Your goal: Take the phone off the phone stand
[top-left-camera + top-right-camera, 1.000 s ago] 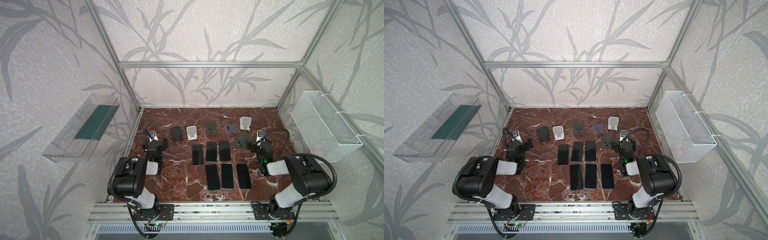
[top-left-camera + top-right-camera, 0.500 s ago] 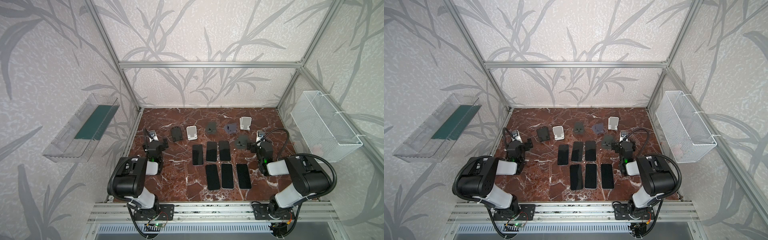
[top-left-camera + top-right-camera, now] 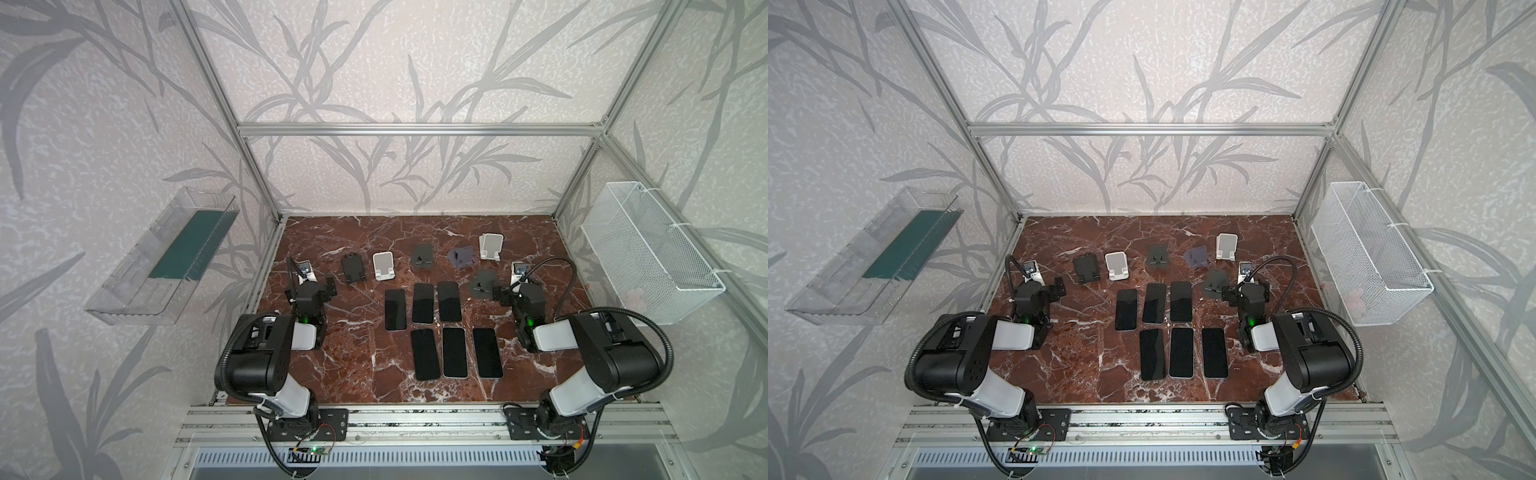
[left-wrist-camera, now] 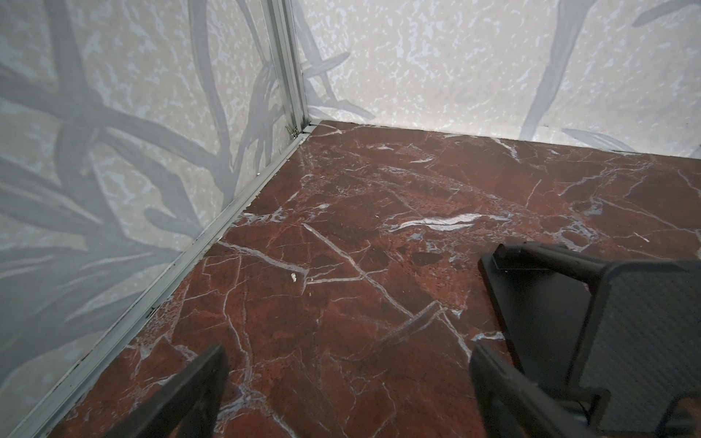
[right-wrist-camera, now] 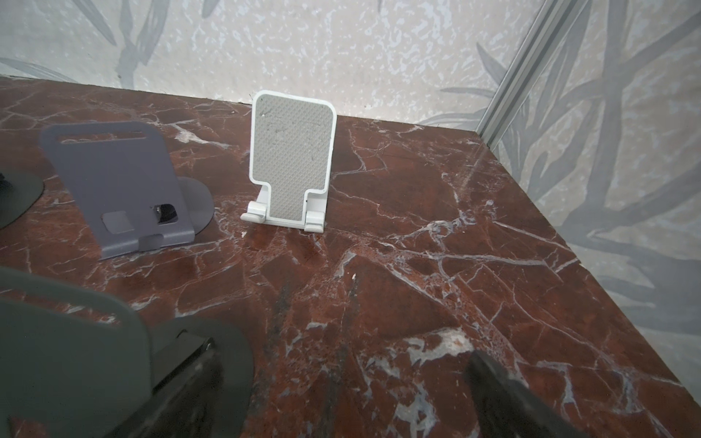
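Six phones (image 3: 454, 352) lie flat on the marble surface (image 3: 353, 374). You will find them in two rows of three at the middle, between the two arms. The near row (image 3: 1181, 352) sits closest to the near edge. The far row (image 3: 1154, 303) lies just behind it, shifted slightly toward the left edge. Every phone lies well apart from both grippers.

Check the left gripper (image 4: 347, 350). Its jaws stand wide apart over bare marble, low and close to the left edge, about level with the far row. The black stand (image 4: 550, 314) stands just beside one of its fingers (image 4: 504, 394).

Check the right gripper (image 5: 341, 350). Its jaws also stand wide apart over bare marble, close to the right edge and about level with the far row. The round-based grey stand (image 5: 76, 341) sits right against one finger (image 5: 182, 383); you cannot tell from these views whether the two touch.

Farther back, a loose line of stands crosses the surface from left to right. After the black stand come the left white stand (image 3: 383, 266), the dark grey stand (image 3: 422, 255), the purple-grey stand (image 5: 113, 182) and the right white stand (image 5: 292, 159). The last is the one nearest the far right corner. All six phones lie on the near side of this line, apart from every stand.
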Robot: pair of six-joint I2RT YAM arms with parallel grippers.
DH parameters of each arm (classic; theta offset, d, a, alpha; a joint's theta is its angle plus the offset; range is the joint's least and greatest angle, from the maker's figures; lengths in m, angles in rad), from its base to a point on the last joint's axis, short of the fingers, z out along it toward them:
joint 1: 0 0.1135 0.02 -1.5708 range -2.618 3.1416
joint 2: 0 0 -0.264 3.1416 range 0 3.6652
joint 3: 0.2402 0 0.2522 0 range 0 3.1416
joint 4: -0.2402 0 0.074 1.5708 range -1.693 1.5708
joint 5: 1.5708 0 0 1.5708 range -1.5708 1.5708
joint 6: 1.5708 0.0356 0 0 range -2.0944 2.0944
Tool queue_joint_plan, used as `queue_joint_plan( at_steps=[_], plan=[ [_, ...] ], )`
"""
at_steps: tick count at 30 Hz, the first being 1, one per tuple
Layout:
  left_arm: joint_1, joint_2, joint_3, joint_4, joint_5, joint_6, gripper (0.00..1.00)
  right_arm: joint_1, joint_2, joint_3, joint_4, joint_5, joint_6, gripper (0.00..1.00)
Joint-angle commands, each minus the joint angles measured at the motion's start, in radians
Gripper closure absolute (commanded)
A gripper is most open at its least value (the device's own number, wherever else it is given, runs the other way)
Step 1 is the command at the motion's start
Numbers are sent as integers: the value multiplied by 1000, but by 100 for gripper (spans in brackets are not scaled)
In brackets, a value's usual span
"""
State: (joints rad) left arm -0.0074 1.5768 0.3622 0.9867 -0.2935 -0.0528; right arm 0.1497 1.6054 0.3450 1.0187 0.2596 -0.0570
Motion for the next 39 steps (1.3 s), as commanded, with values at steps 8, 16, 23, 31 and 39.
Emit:
queue_joint_plan(
  at_steps=[8,16,23,31,39],
  plan=[
    [-5,0,3,0,-4,3,1,7,-9,14,14,-5,-10,1],
    [-5,0,3,-2,-5,4,1,17,-6,7,29,-3,-24,1],
    [-4,0,3,-2,-4,4,1,21,-5,6,31,3,-26,1],
    [-4,0,2,-1,-5,3,1,21,-5,8,29,3,-26,1],
    [-4,0,3,-2,-4,3,1,21,-5,9,26,-1,-26,1]
  ],
)
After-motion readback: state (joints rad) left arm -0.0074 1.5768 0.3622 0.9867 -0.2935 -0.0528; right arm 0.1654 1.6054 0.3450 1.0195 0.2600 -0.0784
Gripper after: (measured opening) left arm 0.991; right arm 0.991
